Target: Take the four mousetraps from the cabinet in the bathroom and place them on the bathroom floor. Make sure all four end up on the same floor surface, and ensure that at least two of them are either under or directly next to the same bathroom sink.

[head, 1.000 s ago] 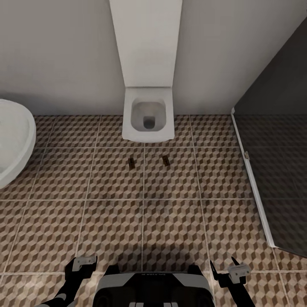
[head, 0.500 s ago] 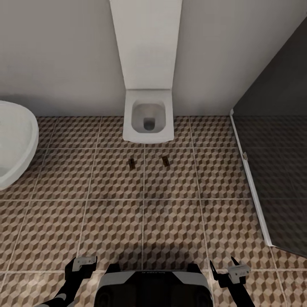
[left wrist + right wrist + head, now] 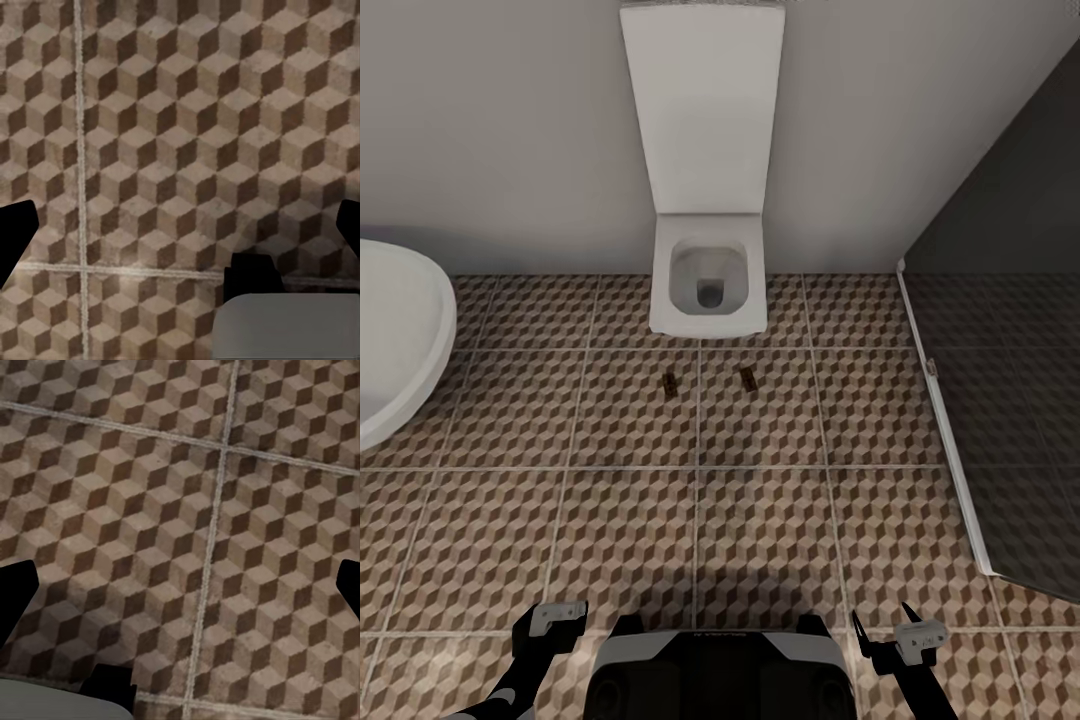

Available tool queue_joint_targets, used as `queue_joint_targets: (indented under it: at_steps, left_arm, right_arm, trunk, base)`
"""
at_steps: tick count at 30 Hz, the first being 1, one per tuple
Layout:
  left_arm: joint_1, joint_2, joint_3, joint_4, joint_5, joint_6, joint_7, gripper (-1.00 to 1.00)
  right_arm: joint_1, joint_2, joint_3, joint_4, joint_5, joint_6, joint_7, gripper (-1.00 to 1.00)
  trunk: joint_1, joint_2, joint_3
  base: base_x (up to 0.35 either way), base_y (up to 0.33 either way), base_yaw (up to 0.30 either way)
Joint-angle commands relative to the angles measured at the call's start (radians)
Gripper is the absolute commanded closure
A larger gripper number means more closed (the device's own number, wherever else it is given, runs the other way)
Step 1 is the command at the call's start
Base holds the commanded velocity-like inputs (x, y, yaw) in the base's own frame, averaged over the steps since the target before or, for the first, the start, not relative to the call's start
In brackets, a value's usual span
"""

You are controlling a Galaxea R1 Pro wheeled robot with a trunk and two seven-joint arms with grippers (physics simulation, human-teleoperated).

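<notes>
On the bathroom floor [image 3: 760,540], w/ its cube-pattern tiles, two mousetraps lie ahead of me: the left mousetrap [image 3: 671,383] and the right mousetrap [image 3: 748,377], side by side but apart, each just in front of the white toilet [image 3: 709,285] that stands vs. the back wall. Both are well apart from my claws, which hang low near my base. My left gripper [image 3: 556,612] sits at the near-left, my right gripper [image 3: 905,630] at the near-right; the traps are far fwd of both and roughly between them. In the left wrist view my left fingers [image 3: 16,232] show as dark tips at opposite edges, spread wide, nothing between them but tile; same in the right wrist view, right fingers [image 3: 16,589] wide apart over bare tile, so both claws are apart and hold nothing. A white sink [image 3: 395,335] curves in at the left, and a dark glass shower screen [image 3: 1010,380] w/ a white frame stands at the right.
</notes>
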State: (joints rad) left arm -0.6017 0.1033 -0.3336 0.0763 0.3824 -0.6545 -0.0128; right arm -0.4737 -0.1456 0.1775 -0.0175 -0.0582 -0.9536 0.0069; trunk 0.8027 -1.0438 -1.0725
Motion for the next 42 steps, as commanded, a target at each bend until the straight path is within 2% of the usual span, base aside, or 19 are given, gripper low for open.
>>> queue_joint_targets:
  at_steps: [1, 42]
  left_arm:
    - [-0.001, 0.000, -0.008, 0.004, 0.007, -0.005, -0.002, -1.00]
    - [-0.001, -0.004, -0.008, 0.004, 0.007, -0.002, -0.001, -1.00]
  right_arm:
    - [0.000, 0.000, 0.007, 0.001, -0.006, -0.002, 0.000, -1.00]
    - [0.000, 0.002, 0.007, 0.001, -0.006, 0.002, -0.001, -1.00]
  trunk:
    - [-0.004, 0.007, 0.003]
    - [-0.161, 0.294, 0.131]
  base:
    - [0.000, 0.000, 0.000]
    - [0.000, 0.000, 0.000]
